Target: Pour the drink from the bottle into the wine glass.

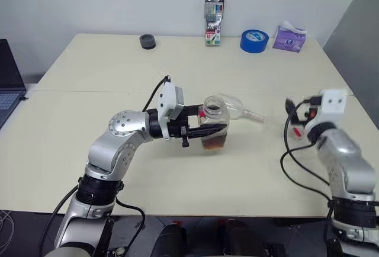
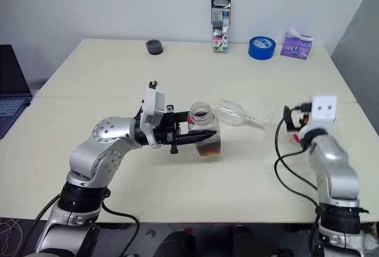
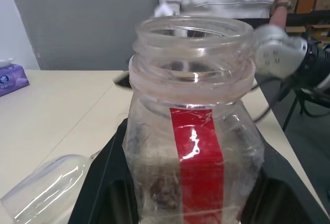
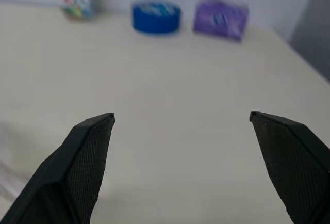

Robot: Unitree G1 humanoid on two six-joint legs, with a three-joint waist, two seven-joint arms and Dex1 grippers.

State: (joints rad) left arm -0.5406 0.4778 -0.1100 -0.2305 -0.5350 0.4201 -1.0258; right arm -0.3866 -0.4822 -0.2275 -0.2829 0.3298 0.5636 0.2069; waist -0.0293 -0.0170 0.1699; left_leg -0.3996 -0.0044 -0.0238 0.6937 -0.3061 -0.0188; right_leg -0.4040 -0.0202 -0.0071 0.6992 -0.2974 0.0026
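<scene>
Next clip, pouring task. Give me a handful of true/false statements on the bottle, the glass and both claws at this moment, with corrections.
1. The left claw is clamped on the bottle. True.
2. The bottle has its cap on. False: its mouth is open.
3. The wine glass stands upright. False: it lies on its side on the table.
4. The right claw is open and empty. True.
5. The bottle is full to the neck. False: the drink fills only its bottom part.

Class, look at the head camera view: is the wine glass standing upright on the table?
No, the wine glass lies on its side on the table.
</scene>
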